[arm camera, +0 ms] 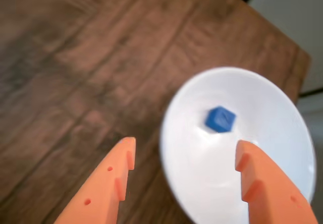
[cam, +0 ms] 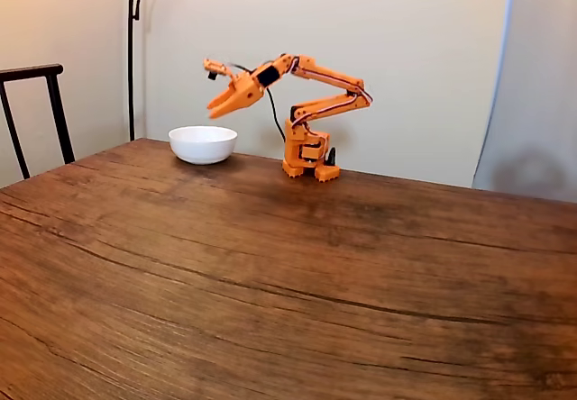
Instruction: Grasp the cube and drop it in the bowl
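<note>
Gripper, wrist view: orange plastic two-finger gripper (arm camera: 185,151) enters from the bottom edge, its two pointed fingers spread wide apart with nothing between them.
Left finger, wrist view: its tip (arm camera: 126,148) hangs over the bare dark-brown wooden table (arm camera: 75,57), just left of the bowl's rim.
Right finger, wrist view: its tip (arm camera: 245,156) sits over the inside of the bowl, towards the lower right.
Bowl, wrist view: plain round glossy white bowl (arm camera: 272,98) lies to the right of centre, near the table's far corner, slightly blurred.
Cube, wrist view: tiny solid bright-blue cube (arm camera: 220,119) lies inside the bowl near its middle, above the gap between the fingertips and closer to the right one, touching neither finger.
Gripper, fixed view: the orange gripper (cam: 216,107) hangs in the air at the end of the outstretched orange arm (cam: 311,89), pointing down and left, above and just right of the bowl; the jaws look parted, though small at this range.
Bowl, fixed view: the white bowl (cam: 203,145) stands on the table (cam: 288,274) near its far edge, left of the arm's base (cam: 306,161).
Cube, fixed view: hidden by the bowl's wall.
Surroundings, fixed view: a dark chair back (cam: 32,103) stands at the left edge.
</note>
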You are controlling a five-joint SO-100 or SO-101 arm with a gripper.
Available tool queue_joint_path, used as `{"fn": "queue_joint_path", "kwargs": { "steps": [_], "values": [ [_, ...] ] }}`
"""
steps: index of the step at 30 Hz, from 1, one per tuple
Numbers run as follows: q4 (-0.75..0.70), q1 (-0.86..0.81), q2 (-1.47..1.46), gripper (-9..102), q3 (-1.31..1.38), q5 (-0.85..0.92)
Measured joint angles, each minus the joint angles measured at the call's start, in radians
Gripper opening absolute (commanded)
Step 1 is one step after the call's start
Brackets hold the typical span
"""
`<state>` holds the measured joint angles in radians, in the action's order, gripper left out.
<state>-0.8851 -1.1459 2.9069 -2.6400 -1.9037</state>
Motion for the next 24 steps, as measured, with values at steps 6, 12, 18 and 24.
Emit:
{"fn": "queue_joint_path", "kwargs": {
  "steps": [6, 12, 18, 24],
  "values": [
    [-0.104, 0.225, 0.003, 9, 0.114, 0.081],
    [-0.109, 0.448, 0.003, 9, 0.138, 0.135],
    [-0.109, 0.664, 0.003, -1, 0.140, 0.155],
    [-0.109, 0.799, 0.003, -1, 0.140, 0.156]
  ]
}}
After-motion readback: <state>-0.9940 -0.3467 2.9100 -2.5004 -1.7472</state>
